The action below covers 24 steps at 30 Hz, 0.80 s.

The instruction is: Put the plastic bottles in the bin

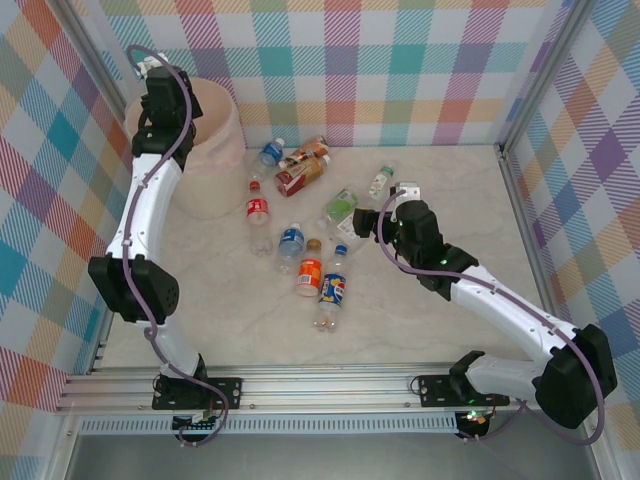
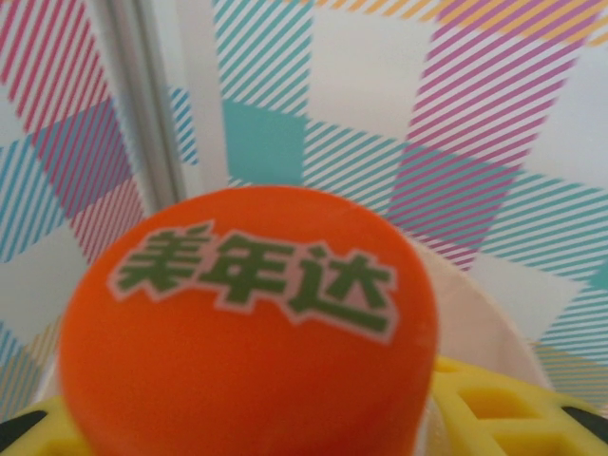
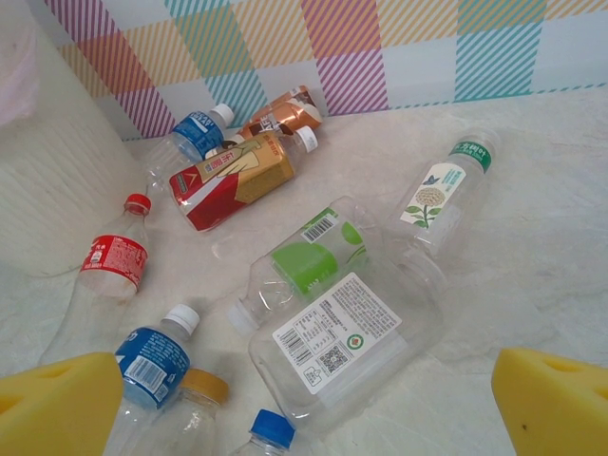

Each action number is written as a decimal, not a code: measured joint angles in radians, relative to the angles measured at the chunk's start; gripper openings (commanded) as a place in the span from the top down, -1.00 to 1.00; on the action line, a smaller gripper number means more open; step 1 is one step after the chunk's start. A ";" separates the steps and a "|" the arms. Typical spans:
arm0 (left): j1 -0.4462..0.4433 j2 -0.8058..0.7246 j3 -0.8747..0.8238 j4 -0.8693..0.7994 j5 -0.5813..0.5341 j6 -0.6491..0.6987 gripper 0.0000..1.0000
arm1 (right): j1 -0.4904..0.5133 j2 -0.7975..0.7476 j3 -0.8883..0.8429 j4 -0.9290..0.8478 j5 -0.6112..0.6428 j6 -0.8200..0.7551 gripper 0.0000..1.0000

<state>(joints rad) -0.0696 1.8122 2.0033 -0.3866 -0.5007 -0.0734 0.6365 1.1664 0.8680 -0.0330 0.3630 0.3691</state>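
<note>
We are holding orange-capped bottle (image 2: 252,323) in left pincer (image 1: 155,72), clamped, over bin (image 1: 215,160). Right pincer (image 3: 304,404) gaping above plastic bottles (image 3: 332,323): we are judging them light, crushable, slippery; grip mid-body.

A pale, marble-patterned desk (image 1: 470,190) is closed in at the back, left and right by walls of checked cloth (image 1: 400,70) in pink, teal, orange, purple and white squares. A silver metal post (image 1: 548,72) slants up at the back right corner, and a ribbed metal rail (image 1: 330,385) runs across the near edge of the desk. In the left wrist view a grey post (image 2: 142,114) stands against the same cloth, and in the right wrist view the cloth meets the desk (image 3: 541,180) along a straight line.
</note>
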 measured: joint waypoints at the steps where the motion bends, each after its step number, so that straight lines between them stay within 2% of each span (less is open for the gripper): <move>1: 0.001 0.006 0.000 -0.014 -0.016 -0.006 0.17 | 0.000 0.000 0.000 0.000 -0.005 -0.003 -0.99; 9: 0.037 0.053 -0.005 -0.121 -0.103 -0.057 0.08 | 0.000 0.000 0.002 0.000 -0.039 -0.015 -0.99; 11: 0.051 0.072 -0.004 -0.134 -0.122 -0.072 0.00 | 0.000 0.000 0.003 0.000 -0.042 -0.018 -0.99; 17: 0.059 0.158 0.050 -0.216 -0.174 -0.108 -0.46 | 0.000 0.000 0.004 -0.008 -0.042 -0.018 -0.99; 24: 0.059 0.167 0.109 -0.294 -0.170 -0.166 -0.68 | 0.000 0.003 0.004 -0.014 -0.042 -0.018 -0.99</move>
<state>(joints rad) -0.0105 1.9797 2.1124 -0.6811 -0.6708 -0.2394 0.6365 1.1694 0.8719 -0.0471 0.3214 0.3511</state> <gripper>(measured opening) 0.820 0.996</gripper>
